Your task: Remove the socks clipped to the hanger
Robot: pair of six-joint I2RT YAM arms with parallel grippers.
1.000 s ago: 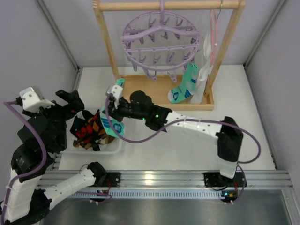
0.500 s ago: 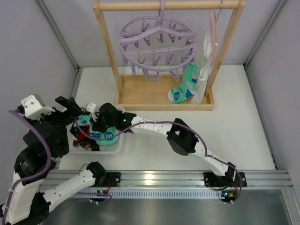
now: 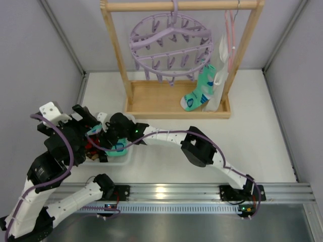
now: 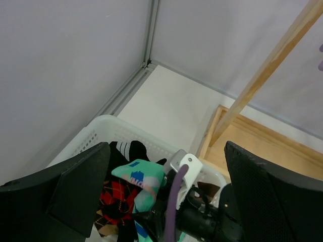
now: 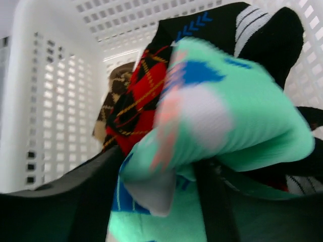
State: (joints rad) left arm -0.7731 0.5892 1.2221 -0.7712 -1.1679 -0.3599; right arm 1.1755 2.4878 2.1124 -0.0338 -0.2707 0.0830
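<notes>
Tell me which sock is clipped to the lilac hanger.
The mint-green sock dangling at the right side of the hanger; the other socks lie piled in the white basket.

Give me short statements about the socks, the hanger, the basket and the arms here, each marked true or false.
1. One mint-green sock hangs clipped to the lilac hanger. True.
2. The white basket is empty. False: it holds several socks, among them a red checked sock.
3. The left jaws stand wide open and hold nothing. True.
4. The hanger lies inside the basket. False: it hangs from the top bar of the wooden frame.
5. The right jaws are up at the frame. False: they are over the basket, with a second mint-green sock between them.
</notes>
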